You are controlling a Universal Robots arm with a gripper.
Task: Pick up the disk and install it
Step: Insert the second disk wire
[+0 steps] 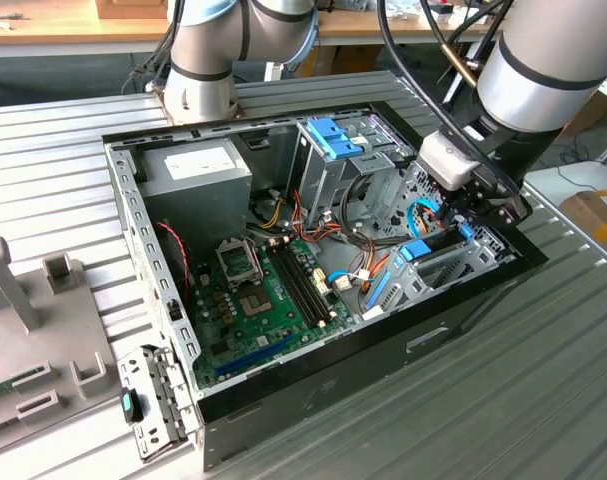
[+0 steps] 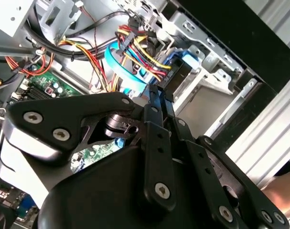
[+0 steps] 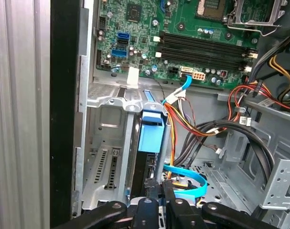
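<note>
We see fingers (image 3: 156, 191) pinching the disk (image 3: 151, 136) | disk upright in the case's drive bay (image 3: 109, 157).

The counter (image 1: 73, 150) is ribbed matt metal; the computer case (image 1: 133, 230) bare grey steel (black outside); the disk (image 3: 152, 131) dark metal with blue plastic rails.

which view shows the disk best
The first wrist view: the disk stands on edge in the bay of the case, its blue end tab facing the camera, with the gripper at its near end. The exterior view shows blue rails under the arm. In the second wrist view, it's mostly hidden.
</note>
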